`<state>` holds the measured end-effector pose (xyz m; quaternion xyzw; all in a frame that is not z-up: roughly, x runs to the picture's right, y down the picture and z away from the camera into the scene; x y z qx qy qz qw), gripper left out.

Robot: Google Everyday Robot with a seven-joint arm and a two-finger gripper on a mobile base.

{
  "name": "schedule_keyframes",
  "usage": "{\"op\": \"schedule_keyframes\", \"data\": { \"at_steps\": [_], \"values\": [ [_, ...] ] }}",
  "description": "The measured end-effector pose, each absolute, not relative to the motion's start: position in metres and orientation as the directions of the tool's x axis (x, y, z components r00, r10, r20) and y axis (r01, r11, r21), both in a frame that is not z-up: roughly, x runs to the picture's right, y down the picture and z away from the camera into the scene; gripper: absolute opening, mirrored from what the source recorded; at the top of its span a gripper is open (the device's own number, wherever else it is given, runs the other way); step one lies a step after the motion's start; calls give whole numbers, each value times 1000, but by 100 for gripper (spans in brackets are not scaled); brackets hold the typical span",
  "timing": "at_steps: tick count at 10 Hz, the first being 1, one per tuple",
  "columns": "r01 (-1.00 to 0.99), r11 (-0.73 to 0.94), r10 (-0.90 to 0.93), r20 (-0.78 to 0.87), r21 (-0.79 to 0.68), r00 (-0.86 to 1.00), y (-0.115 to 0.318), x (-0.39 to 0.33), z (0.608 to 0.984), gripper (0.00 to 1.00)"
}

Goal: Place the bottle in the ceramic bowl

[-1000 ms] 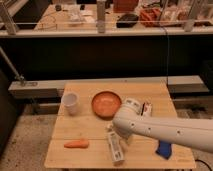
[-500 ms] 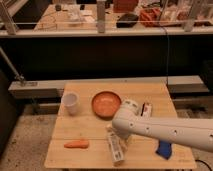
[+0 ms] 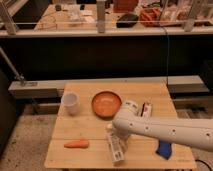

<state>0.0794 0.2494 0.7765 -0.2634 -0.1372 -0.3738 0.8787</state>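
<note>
The white arm [image 3: 165, 131] reaches in over the right edge of the counter [image 3: 87, 127] and blocks that half. Its pincer [image 3: 113, 134] is at the bottle [image 3: 117, 150], mid front edge. The ceramic bowl [image 3: 106, 104] near the back edge is open from above, with the white cup [image 3: 70, 103] to its left. A carrot [image 3: 76, 144] lies near the front left corner, with bare wood between it and the cup.

Orange bowl [image 3: 106, 104], white bottle [image 3: 116, 148] beneath the tool [image 3: 113, 133], white cup [image 3: 70, 103]

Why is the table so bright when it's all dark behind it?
In the camera view, light seems to fall from above onto the wooden table and the ceramic bowl. The space under the counter behind sits in shadow. The gripper, low over the bottle near the front edge, is partly hidden beneath the white arm.
</note>
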Motion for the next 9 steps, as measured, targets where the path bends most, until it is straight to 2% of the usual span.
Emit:
{"op": "schedule_keyframes", "data": {
  "at_steps": [4, 6, 7, 9],
  "values": [
    [723, 584, -573, 443, -369, 690, 253, 80, 784, 77],
    [714, 590, -561, 444, -377, 698, 255, 80, 788, 52],
    [711, 592, -558, 444, -379, 701, 256, 80, 789, 49],
    [706, 595, -552, 442, -385, 707, 257, 81, 792, 35]
  ]
}}
